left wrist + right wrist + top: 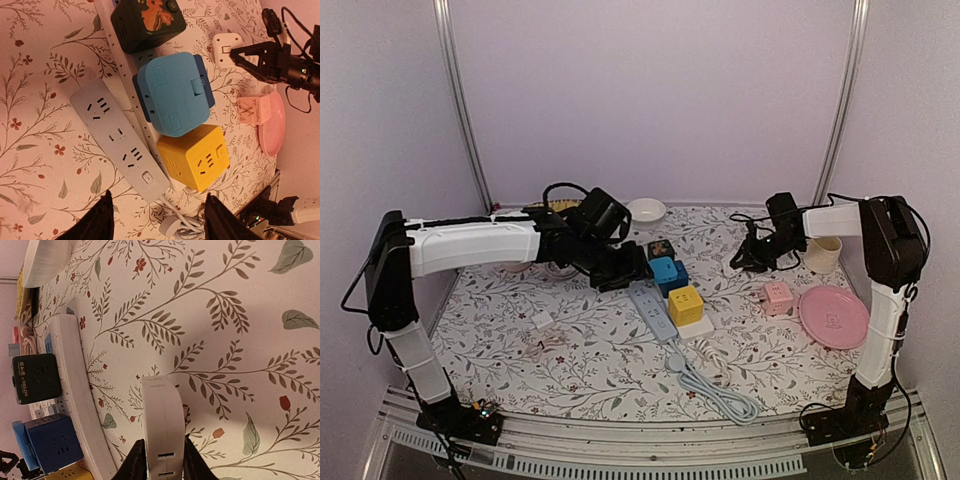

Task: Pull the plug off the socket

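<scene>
Plug (160,420): white rounded block with two slots at its near end. It is clamped on both sides by the fingers (136,462) of the right gripper (160,460). It is held over the floral tablecloth (225,340), apart from the loaded power strip (127,67). Whether it touches the cloth cannot be told.

Left gripper (160,222): fingers (97,220) are spread apart with nothing gripped. It is positioned over the cable end of the bare power strip (120,140).

Black cube socket (36,377): seated at the far end of the loaded strip. The lettering "DELIXI" is printed on one face, and an orange graphic is seen on another in the left wrist view.

Blue cube socket (172,92): seated next along the same strip.

Yellow cube socket (197,155): set against the blue one, nearest the cable.

Pink cube socket (777,297): loose on the cloth, just beside the pink plate (834,316).

White bowl (646,210) and cream cup (823,254): placed toward the far edge.
</scene>
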Robot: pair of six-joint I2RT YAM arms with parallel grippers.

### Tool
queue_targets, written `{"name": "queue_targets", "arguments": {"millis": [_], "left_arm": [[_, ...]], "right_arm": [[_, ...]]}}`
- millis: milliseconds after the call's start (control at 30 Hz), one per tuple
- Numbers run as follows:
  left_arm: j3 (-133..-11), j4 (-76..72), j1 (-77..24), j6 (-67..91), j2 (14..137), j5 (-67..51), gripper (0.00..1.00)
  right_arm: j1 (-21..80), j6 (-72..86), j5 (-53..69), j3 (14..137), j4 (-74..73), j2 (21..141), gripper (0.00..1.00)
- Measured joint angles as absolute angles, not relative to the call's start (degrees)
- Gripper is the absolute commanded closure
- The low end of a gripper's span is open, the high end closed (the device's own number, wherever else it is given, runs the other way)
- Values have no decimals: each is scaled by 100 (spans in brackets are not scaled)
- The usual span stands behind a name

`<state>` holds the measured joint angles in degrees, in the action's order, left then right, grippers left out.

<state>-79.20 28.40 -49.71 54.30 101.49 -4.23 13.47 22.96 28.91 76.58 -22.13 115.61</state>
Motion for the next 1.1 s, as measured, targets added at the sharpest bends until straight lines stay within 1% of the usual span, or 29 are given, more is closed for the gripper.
{"name": "queue_targets", "arguments": {"millis": [67, 133, 233, 367, 567, 767, 933, 1100], "left_arm": [[-7902, 2766, -4945, 5452, 10149, -464, 38], [-7896, 2676, -4910, 5474, 10149, -523, 37], [-7889, 2508, -4821, 5516, 10156, -642, 37], [-7891, 2281, -4687, 5577, 10226, -762, 37], [-8079, 2056, -4565, 5690, 10715, -954, 37], [-8361, 1922, -4512, 5787, 11153, -1096, 37], [-8493, 1629, -4427, 5889, 11526, -1253, 37], [-8508, 1345, -4366, 6020, 11725, -1446, 39]], "right_arm": [[1345, 2270, 2808, 7653, -2265, 11561, 62], [1341, 2187, 2722, 7640, -2311, 11561, 57], [1337, 2156, 2630, 7596, -2340, 11555, 55], [1332, 2112, 2469, 7531, -2477, 11474, 48], [1332, 1986, 2027, 7531, -2720, 11010, 41], [1337, 1839, 1826, 7535, -2923, 10503, 41], [1507, 1820, 2128, 7577, -2961, 10353, 42], [2056, 1890, 2681, 7703, -2910, 10355, 44]]}}
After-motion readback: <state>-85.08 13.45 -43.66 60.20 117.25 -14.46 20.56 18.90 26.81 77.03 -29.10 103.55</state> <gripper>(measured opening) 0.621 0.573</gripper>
